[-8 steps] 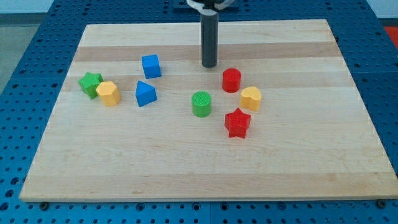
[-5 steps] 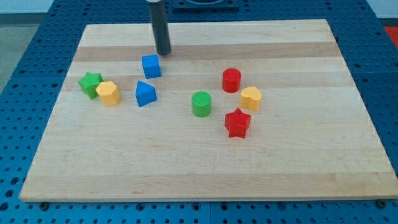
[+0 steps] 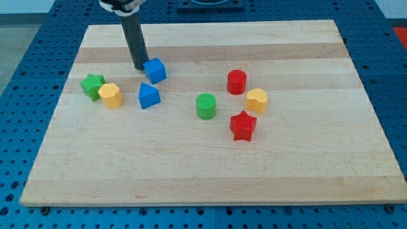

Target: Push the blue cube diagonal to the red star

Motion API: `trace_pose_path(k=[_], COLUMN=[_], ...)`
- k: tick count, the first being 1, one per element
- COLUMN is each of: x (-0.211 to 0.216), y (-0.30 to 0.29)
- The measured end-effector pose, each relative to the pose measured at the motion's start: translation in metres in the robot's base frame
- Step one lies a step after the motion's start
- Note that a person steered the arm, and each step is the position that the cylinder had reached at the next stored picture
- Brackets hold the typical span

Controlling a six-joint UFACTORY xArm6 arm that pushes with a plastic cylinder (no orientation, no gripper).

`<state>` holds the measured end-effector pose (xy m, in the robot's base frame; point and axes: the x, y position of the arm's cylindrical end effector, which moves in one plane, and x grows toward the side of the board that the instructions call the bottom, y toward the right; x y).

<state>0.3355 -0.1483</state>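
wooden board (image 3: 210,172) (pale) | carries blue cube (image 3: 155,70), red star (image 3: 243,126), green cylinder (image 3: 206,106)

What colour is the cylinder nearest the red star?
Green cylinder, seen in the camera view.

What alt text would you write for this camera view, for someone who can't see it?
A dark rod's tip touches the left side of a blue cube on a wooden board. To the right sit a green cylinder, red cylinder, yellow block and red star; a blue wedge, another yellow block and green star lie left.
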Motion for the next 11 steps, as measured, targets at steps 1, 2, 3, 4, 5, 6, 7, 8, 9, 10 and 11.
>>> trace_pose_path(k=[1, 2, 3, 4, 5, 6, 7, 8, 9, 10, 11], x=[0.003, 0.008, 0.016, 0.016, 0.016, 0.016, 0.016, 0.016, 0.015, 0.015, 0.030], y=[0.002, -0.008, -0.007, 0.009, 0.037, 0.060, 0.080, 0.094, 0.087, 0.061, 0.054])
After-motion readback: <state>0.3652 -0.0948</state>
